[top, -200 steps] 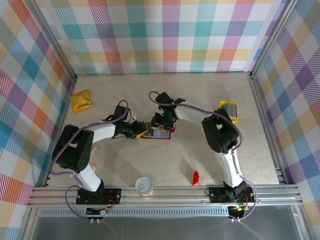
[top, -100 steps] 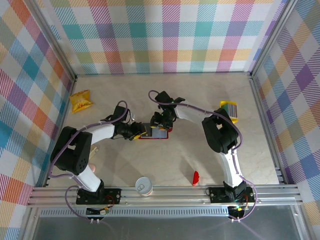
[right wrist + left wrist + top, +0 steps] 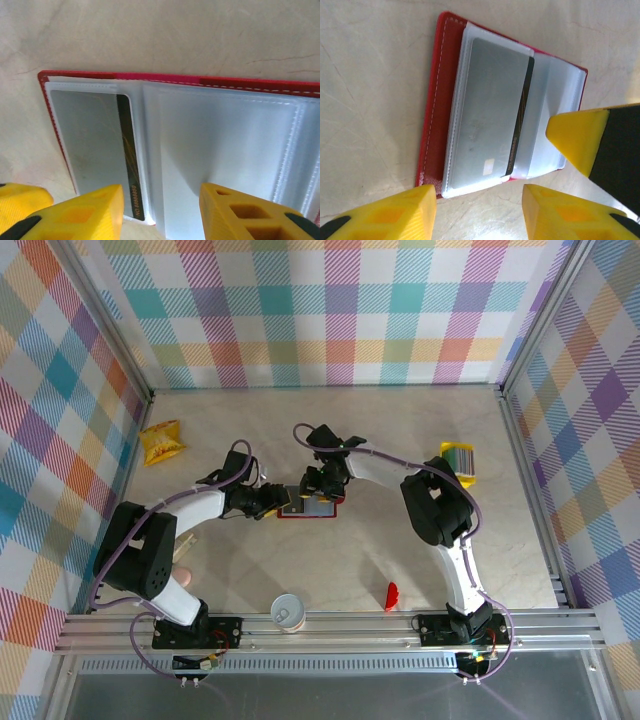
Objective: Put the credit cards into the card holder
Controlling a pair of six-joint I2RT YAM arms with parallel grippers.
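Open card holder [image 3: 308, 506] lies flat on the table [image 3: 300, 420], inside face up, between my two grippers. From the left wrist camera the card holder [image 3: 432, 110] shows a red stitched cover framing clear plastic sleeves. One sleeve holds a card [image 3: 487, 110]. It is silver-grey, with a black stripe along one long edge and a small pale square near a corner, and it sits fully inside its pocket. From the right wrist camera the same card [image 3: 85, 135] is in the sleeve at the end of the card holder [image 3: 225, 80]. The sleeve next to it shows plain clear plastic with glare and a stitched seam.

The credit cards [image 3: 458, 461] are a small stack, yellow with a striped and teal face on top. They lie well to the right of the card holder by the frame rail, apart from both grippers.

The left gripper [image 3: 275, 502] is at the card holder's left edge. Its fingers are spread and pinch nothing; I see bare table through the gap. The right gripper [image 3: 318, 484] is over the card holder's far side. Its fingers are spread above the sleeves, clamping nothing, and I cannot tell whether the tips touch the plastic.

- Snack packet [image 3: 162, 442]: far left of the card holder.
- Paper cup [image 3: 288, 612]: well on the near side of it.
- Small red piece [image 3: 391, 595]: near side, to the right.
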